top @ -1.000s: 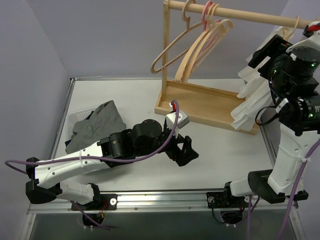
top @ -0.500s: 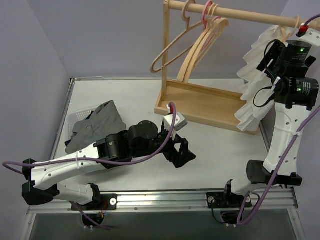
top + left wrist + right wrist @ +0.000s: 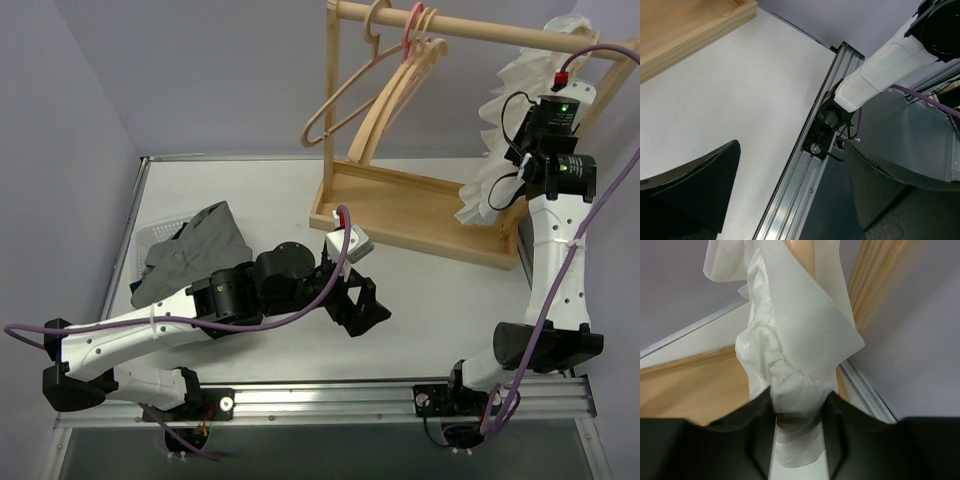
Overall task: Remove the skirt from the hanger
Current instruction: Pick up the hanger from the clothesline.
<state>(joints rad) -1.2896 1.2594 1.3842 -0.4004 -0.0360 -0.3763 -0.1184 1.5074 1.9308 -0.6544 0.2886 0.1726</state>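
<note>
No long pleated grey skirt hangs on the rail. A dark grey garment [image 3: 192, 250] lies crumpled at the left; no pleats show, so I cannot tell what it is. My right gripper [image 3: 512, 118] is raised at the rail's right end, shut on a bunch of the white ruffled garment [image 3: 500, 150]. In the right wrist view the gripper [image 3: 797, 400] pinches the white cloth [image 3: 800, 340], and a pale wood hanger [image 3: 804, 252] shows above it. Empty pale wood hangers [image 3: 375, 105] hang at the rail's left. My left gripper [image 3: 362, 305] is open and empty over the table, and is also in the left wrist view [image 3: 790, 147].
A wooden rail [image 3: 480, 28] stands on a wooden base tray [image 3: 400, 210]. A pink plastic hanger [image 3: 412, 30] hangs among the wood ones. A pale basket [image 3: 150, 235] sits under the grey garment. Metal rail [image 3: 805, 170] at the table's near edge.
My right arm has lowered and swung toward the rail, drawing the white ruffled garment left. My left arm has stayed put.
</note>
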